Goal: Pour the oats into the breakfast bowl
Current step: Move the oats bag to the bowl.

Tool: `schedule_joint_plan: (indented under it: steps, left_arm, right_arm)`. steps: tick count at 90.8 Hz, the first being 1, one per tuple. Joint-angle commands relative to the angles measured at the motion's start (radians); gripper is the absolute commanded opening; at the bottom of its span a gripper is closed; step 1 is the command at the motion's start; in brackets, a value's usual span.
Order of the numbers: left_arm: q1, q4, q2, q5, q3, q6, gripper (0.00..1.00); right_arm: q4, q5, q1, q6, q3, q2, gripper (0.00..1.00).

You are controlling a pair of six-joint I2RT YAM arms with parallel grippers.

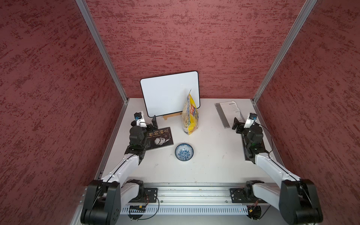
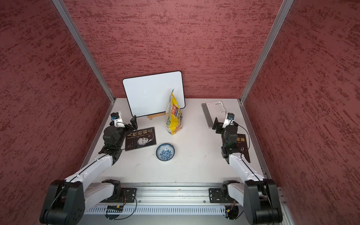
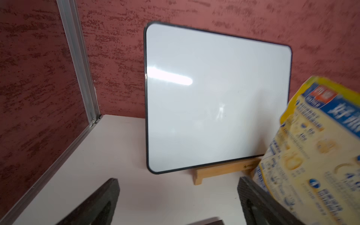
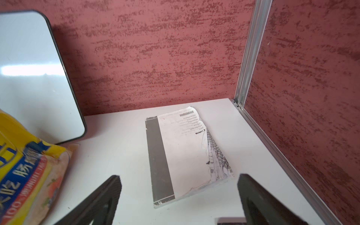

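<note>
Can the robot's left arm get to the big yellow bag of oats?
Probably yes. The tall yellow oats pouch stands upright on the white table, and only bare table lies between it and the open left gripper. The dark book lies flat nearby.

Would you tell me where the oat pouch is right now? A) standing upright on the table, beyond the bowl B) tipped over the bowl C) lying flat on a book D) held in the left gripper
A: the oat pouch stands upright on the table beyond the bowl, with no gripper touching it.
</note>
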Motion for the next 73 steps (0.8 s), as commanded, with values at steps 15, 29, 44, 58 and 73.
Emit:
schedule_joint_plan:
  steps: [15,29,44,58,73]
  left_arm:
    - [-0.139,-0.766,0.025,0.136,0.586,-0.234,1.00]
    - [-0.335,-1.019,0.212,0.127,0.858,-0.142,1.00]
    - [-0.451,-1.257,0.453,0.066,1.107,-0.075,1.00]
    - [-0.507,-1.385,0.624,-0.013,1.263,-0.046,1.00]
    - [-0.524,-1.478,0.779,-0.065,1.389,-0.023,0.94]
  right_arm:
    - [-0.820,-0.104,-0.003,0.234,0.283,-0.134,0.99]
    - [-0.917,-0.188,-0.003,0.253,0.343,-0.124,0.99]
    - [-0.985,-0.222,-0.002,0.277,0.377,-0.075,0.99]
    - [-0.987,-0.232,-0.003,0.302,0.374,-0.059,0.99]
    - [-0.969,-0.240,-0.003,0.320,0.359,-0.073,0.99]
